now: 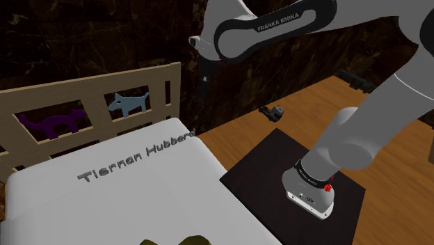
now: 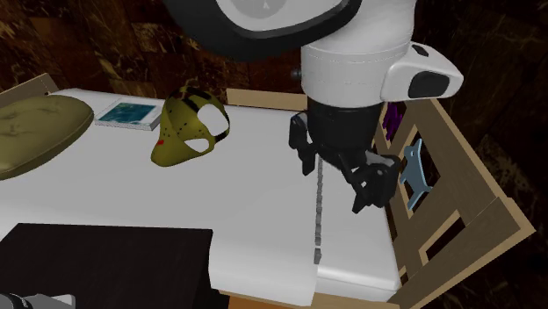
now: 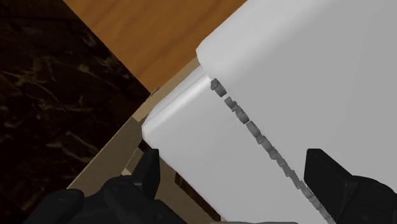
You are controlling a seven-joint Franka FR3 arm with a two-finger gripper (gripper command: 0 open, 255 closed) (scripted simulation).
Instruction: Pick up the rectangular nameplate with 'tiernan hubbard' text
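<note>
Jaws stand wide apart, gripping nothing. The gripper (image 3: 235, 162) hangs over the "Hubbard" end of the nameplate (image 1: 132, 156), whose raised grey letters run between the fingers, nearer one than the other. The nameplate lies flat on a white bed top (image 2: 132, 193), white on white, so its own edges are hard to tell. This end sits near the bed top's corner, where a rounded edge drops to a slatted wooden rail (image 1: 90, 89) just beside it. The other way, bare white surface runs along the letters, and a mask (image 2: 187, 130) lies well apart.
</note>
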